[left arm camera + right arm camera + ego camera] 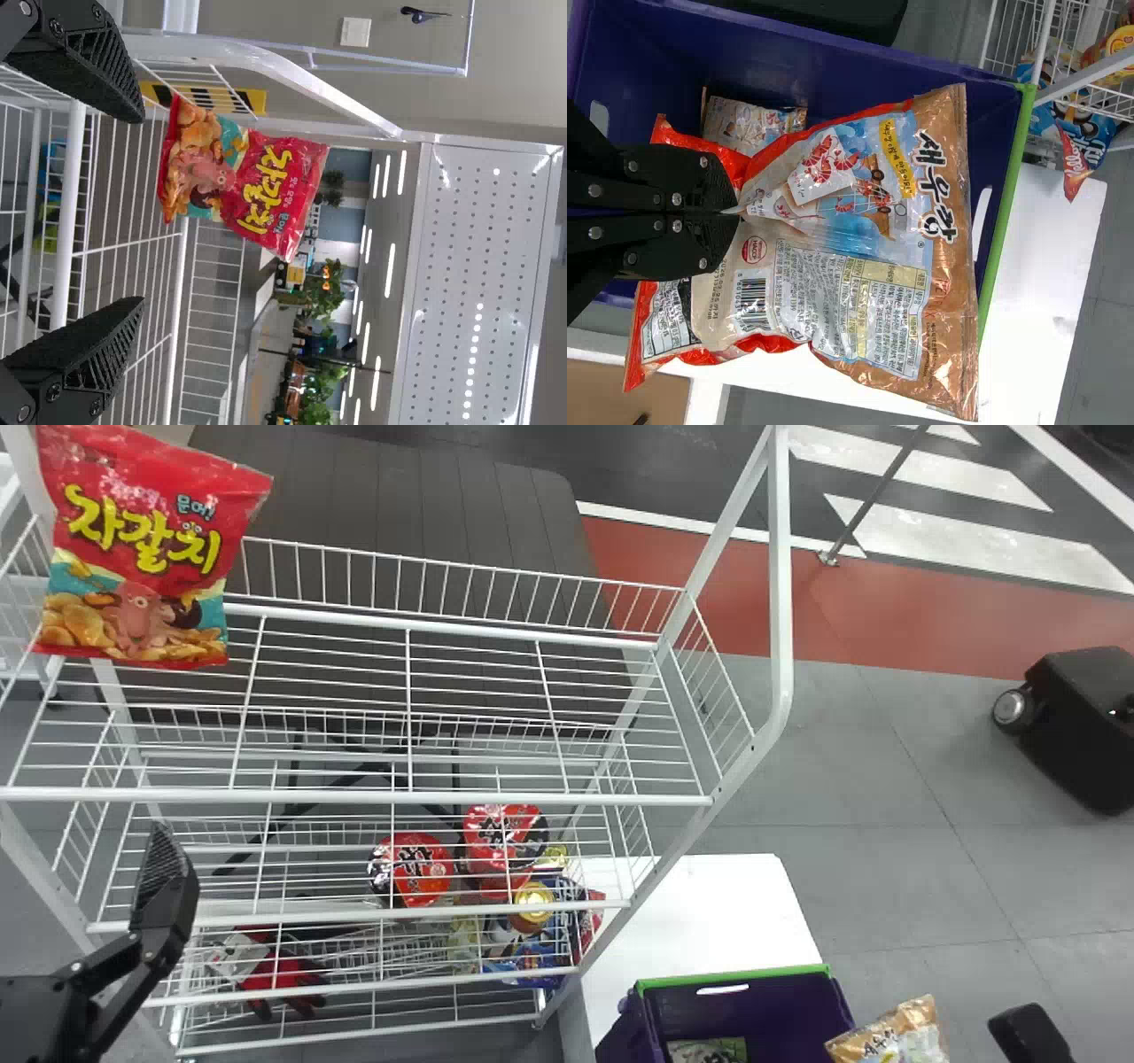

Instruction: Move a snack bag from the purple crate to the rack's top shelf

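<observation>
for the rack (pixel 780 558), top shelf (pixel 620 800) ahead, the crate pick looks made; next, raise and carry across.
rack: 1. purple crate (pixel 753 1010): 1, right of it, at least 1 bag (pixel 744 124) inside. red bag (pixel 142 549): 1, on its top. snack bag (pixel 877 266): 1, off its right, clenched by right gripper (pixel 735 212). left gripper (pixel 142 210): spread, empty, at its left.
</observation>
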